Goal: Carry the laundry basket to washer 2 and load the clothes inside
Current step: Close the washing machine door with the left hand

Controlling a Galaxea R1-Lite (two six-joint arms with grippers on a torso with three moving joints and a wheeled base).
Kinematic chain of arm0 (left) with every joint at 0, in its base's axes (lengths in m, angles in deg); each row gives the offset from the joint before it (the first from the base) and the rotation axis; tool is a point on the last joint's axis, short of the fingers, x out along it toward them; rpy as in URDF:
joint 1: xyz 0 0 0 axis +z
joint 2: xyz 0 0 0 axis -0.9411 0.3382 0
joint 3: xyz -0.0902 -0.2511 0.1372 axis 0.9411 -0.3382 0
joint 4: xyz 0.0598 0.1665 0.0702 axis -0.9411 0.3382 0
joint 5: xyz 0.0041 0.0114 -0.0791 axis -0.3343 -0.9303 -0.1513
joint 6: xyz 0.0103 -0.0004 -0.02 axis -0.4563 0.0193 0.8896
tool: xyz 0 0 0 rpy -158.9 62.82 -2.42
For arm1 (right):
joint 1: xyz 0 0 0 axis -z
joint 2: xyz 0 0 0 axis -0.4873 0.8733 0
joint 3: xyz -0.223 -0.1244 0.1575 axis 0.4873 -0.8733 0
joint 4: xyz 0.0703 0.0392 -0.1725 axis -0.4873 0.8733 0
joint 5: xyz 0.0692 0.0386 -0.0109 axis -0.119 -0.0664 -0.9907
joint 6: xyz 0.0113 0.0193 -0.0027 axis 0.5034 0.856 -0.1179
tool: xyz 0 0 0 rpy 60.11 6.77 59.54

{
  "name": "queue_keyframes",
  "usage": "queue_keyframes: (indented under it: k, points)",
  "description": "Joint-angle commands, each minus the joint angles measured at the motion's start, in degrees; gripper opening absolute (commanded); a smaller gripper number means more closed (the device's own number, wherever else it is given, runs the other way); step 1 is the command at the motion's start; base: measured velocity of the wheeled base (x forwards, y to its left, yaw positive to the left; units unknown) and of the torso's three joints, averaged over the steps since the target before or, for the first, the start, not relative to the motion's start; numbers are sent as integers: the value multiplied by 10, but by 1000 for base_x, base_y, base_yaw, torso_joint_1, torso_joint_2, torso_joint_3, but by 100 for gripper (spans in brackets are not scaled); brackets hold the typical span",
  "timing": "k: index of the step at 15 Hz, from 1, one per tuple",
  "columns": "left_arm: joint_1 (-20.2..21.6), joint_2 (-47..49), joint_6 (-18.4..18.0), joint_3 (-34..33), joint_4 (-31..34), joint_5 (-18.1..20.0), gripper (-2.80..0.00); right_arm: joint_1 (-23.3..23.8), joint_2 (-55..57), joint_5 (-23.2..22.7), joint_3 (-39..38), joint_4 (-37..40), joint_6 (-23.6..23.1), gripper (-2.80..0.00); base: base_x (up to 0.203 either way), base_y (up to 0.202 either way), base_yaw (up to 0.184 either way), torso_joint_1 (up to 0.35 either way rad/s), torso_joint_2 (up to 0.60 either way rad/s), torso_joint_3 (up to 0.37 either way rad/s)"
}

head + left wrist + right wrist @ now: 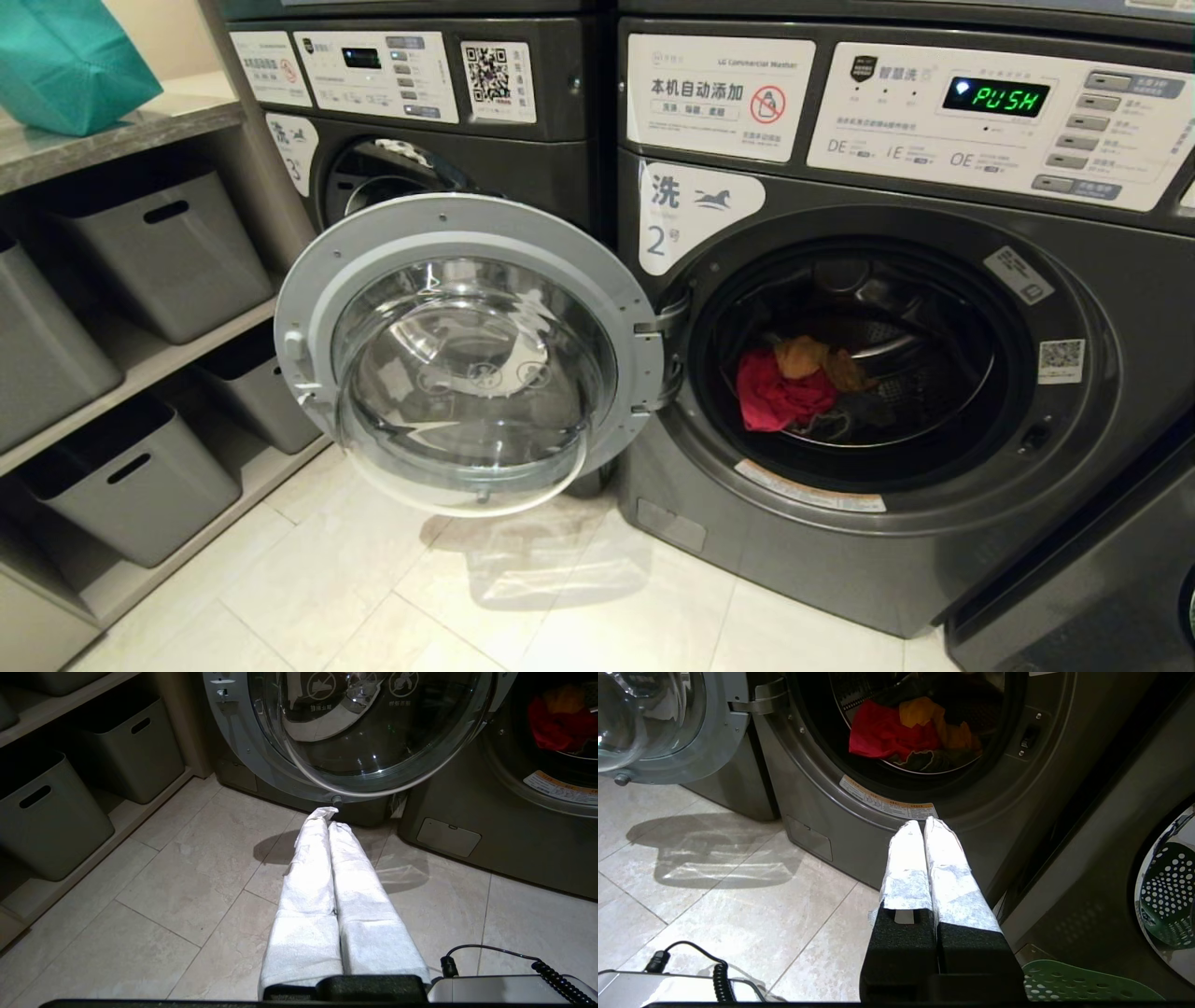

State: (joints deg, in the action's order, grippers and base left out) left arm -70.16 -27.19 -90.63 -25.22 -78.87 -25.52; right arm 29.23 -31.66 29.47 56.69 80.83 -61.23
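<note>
Washer 2 (693,219), dark grey with a numeral 2 label, stands with its round glass door (467,355) swung wide open to the left. The clothes (794,385) lie inside its drum: a red cloth, a yellow-orange cloth and a dark garment, also seen in the right wrist view (906,732). Neither arm shows in the head view. My left gripper (329,814) is shut and empty, low over the floor below the open door (364,732). My right gripper (923,823) is shut and empty, pointing toward the washer's lower rim. A green perforated edge of the laundry basket (1083,984) lies beside it.
Shelves with grey bins (168,252) line the left wall, with a teal bag (65,56) on top. Washer 3 (392,159) stands behind the open door. Another dark machine (1102,579) stands at the right. Pale tiled floor (373,579) lies in front.
</note>
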Motion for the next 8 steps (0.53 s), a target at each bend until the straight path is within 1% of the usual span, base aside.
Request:
queue_keyframes:
  k: [1,4,7,8]
  points:
    - [0,1,0,-1,0,0,-280,0,1,0,0,0,0,-280,0,0,0,2,7,137]
    - [0,1,2,-1,0,0,-280,0,1,-1,0,0,1,-280,0,0,0,1,6,45]
    - [0,1,0,-1,0,0,-280,0,1,-1,0,0,1,-280,0,0,0,0,0,0]
    - [0,1,0,-1,0,0,-280,0,1,-1,0,0,1,-280,-4,-3,-74,3,6,2]
